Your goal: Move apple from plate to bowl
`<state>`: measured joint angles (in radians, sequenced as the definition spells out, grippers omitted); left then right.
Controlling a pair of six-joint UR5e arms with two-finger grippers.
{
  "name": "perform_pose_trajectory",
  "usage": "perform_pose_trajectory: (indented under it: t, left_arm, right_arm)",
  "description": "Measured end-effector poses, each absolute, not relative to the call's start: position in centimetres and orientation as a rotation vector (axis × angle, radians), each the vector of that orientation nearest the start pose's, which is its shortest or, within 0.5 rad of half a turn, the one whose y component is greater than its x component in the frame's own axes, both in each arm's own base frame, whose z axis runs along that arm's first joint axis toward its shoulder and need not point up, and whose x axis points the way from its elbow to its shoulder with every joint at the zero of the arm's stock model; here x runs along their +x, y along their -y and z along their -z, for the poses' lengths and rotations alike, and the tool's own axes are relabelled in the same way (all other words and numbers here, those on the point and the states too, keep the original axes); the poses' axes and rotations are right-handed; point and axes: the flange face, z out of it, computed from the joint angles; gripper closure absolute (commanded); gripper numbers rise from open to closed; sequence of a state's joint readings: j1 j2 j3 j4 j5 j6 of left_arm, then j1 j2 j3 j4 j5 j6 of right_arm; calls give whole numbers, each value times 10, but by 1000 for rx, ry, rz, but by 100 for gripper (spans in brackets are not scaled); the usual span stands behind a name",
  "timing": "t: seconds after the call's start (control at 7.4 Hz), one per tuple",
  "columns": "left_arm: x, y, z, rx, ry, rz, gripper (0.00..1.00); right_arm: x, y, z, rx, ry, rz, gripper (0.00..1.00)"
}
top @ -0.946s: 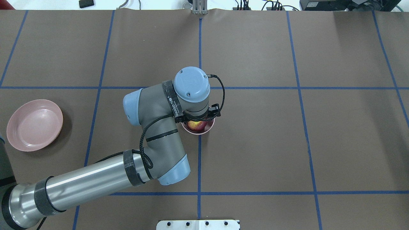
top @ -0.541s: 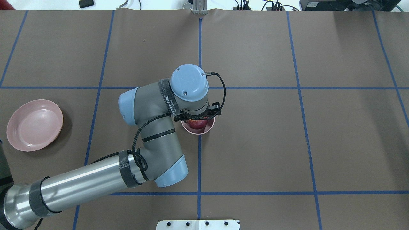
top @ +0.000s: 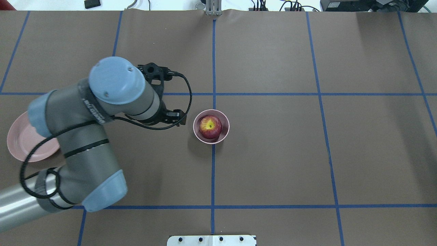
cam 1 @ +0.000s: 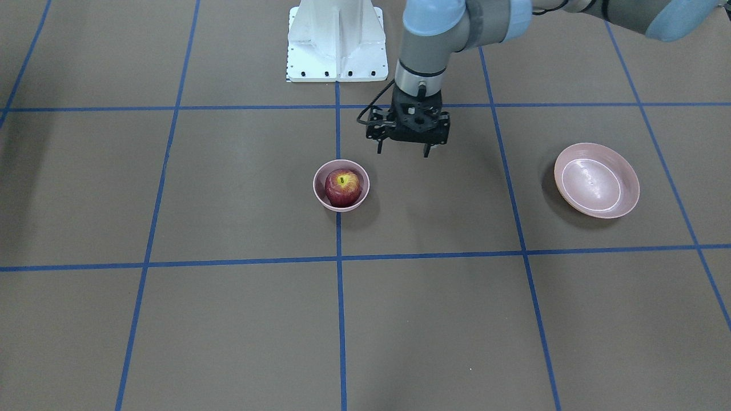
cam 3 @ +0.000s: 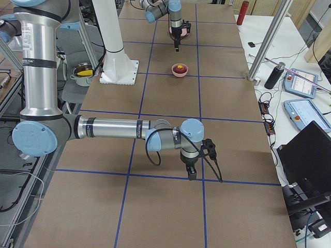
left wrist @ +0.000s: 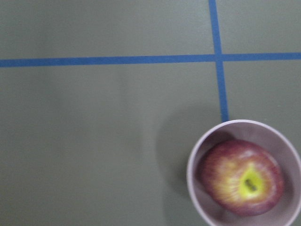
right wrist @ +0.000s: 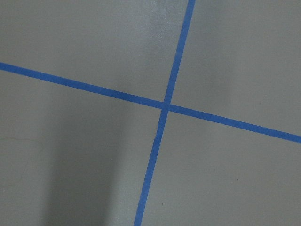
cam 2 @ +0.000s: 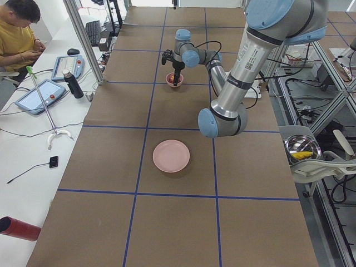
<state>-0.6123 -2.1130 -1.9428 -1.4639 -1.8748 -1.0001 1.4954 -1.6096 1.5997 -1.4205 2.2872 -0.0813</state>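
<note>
The dark red apple (cam 1: 342,187) with its yellow stem patch sits inside the small deep pink bowl (cam 1: 320,200) near the table's middle. Both also show in the overhead view, apple (top: 210,126) and bowl (top: 225,134), and in the left wrist view, apple (left wrist: 242,181) and bowl (left wrist: 192,165). My left gripper (cam 1: 402,153) hangs open and empty above the table, between the bowl and the plate. The wide pink plate (cam 1: 597,180) is empty; my left arm partly covers it in the overhead view (top: 18,143). My right gripper (cam 3: 190,173) points down at bare table far from these; I cannot tell its state.
The white robot base (cam 1: 334,40) stands at the table's robot side. Blue tape lines (top: 213,61) grid the brown cover. A person (cam 2: 16,33), tablets and a bottle sit on a side bench off the table.
My left gripper has risen from over the bowl and swung to the robot's left toward the plate. The apple stays in the bowl, now fully in view.
</note>
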Motion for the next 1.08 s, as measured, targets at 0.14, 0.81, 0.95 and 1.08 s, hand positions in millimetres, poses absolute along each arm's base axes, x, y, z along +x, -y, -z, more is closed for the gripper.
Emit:
perform_pose_trajectory:
  t: [0.14,0.81,0.95,1.08]
  left_arm:
    - [375,445,-241,204,-812,-138,2]
    - [97,491,-442,176,-729,-261,2]
    - [56,482,-491,152,-727,-242,2]
    - [24,476,-538,153,-721,-240,2]
  right_arm:
    - [31,488,-652,136,716,200,0]
    - [31,487,-653,133,716,198,0]
    - [31,488,-652,134,716,199,0]
    - [31,488,-652,134,716,199,0]
